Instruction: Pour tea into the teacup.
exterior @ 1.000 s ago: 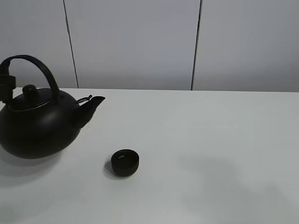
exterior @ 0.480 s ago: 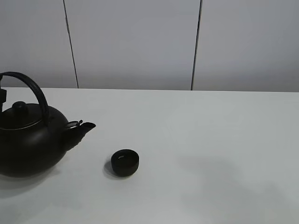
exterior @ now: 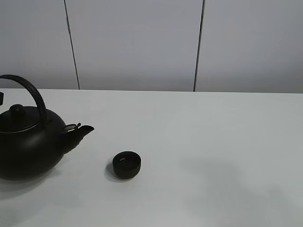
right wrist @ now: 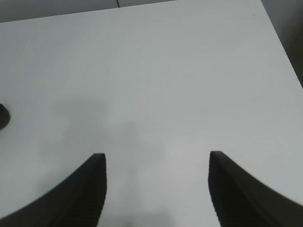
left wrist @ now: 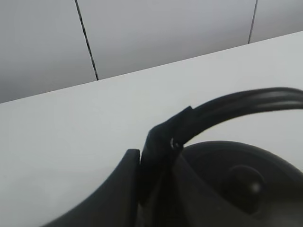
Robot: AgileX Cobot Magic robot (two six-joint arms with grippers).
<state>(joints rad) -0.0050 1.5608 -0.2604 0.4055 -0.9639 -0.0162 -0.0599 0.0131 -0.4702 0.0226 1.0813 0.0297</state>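
Observation:
The small black teacup [exterior: 127, 164] stands on the white table, left of the middle. The big black kettle [exterior: 26, 146] sits upright at the far left, its spout [exterior: 83, 130] pointing toward the cup but a short way from it. In the left wrist view my left gripper [left wrist: 152, 158] is shut on the kettle's arched handle [left wrist: 236, 106], above the lid knob [left wrist: 244, 182]. My right gripper [right wrist: 157, 182] hangs open over bare table, nothing between its fingers; a sliver of the teacup [right wrist: 3, 117] shows at that view's edge. No tea is visible, neither as a stream nor clearly inside the cup.
The white table [exterior: 213, 142] stretches to the right of the cup. A grey panelled wall [exterior: 137, 42] rises behind its far edge. The table's right edge [right wrist: 284, 52] shows in the right wrist view.
The kettle has come down and to the left, away from the cup, and levelled out from a slight tilt. The cup and the right gripper have not moved.

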